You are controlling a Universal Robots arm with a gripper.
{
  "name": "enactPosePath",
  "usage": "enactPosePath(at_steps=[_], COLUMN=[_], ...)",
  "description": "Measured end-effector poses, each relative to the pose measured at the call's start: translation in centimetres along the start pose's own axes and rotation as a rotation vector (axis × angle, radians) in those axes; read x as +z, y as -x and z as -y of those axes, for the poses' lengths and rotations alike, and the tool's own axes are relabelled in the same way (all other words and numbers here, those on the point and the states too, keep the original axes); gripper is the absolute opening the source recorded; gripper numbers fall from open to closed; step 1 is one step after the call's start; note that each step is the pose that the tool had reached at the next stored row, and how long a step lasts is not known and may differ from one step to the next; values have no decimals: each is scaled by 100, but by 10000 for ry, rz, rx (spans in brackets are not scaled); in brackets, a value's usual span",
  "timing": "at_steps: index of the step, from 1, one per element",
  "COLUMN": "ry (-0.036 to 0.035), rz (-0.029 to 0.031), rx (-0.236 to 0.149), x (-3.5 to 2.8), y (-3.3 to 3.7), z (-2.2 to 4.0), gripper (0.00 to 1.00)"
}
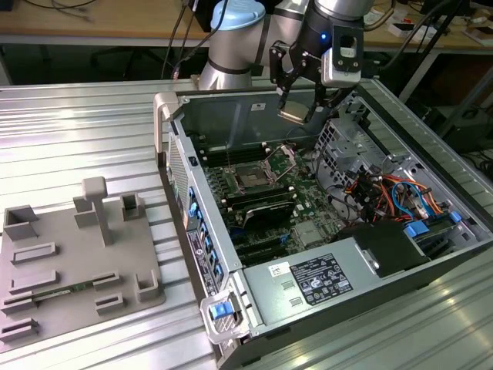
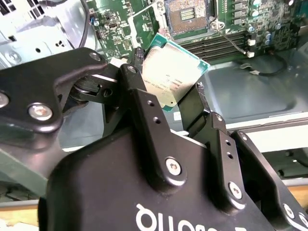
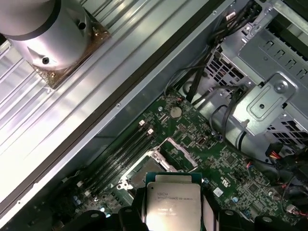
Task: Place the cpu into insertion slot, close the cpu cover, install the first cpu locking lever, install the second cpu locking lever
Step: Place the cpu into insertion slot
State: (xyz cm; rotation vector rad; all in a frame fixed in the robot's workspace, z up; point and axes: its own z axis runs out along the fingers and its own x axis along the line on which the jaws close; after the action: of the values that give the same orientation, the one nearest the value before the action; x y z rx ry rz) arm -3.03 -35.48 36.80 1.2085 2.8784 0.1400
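The gripper hangs over the open computer case, above the far end of the green board inside it. Its jaws are pinching the cpu by two opposite edges. The chip is clear of the board, with its silvery-grey top turned upward and a little tilted. In the second wrist view the black fingers press against the sides of the cpu, and its green rim shows at the corner.

The insertion slot sits lower down on the board, between rows of long black memory slots, apart from the chip and nearer the middle of the case. In the second wrist view the insertion slot is uncovered, with its contact field showing inside the silver rim. In the first wrist view the cpu hangs over the board. Just beyond it the cpu cover seems to stand lifted, though I cannot make out its hinge.

The case lies on a ribbed metal table, toward the exterior view's right. A grey fixture tray rests on the table at the exterior view's left, close beside the case.
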Motion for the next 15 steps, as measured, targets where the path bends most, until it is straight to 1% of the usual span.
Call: enactPosePath(at_steps=[7,15], ry=[3,16], rz=[10,72], rx=[104,795], x=[0,1], y=[-3,-6], z=[3,7], gripper=[55,55])
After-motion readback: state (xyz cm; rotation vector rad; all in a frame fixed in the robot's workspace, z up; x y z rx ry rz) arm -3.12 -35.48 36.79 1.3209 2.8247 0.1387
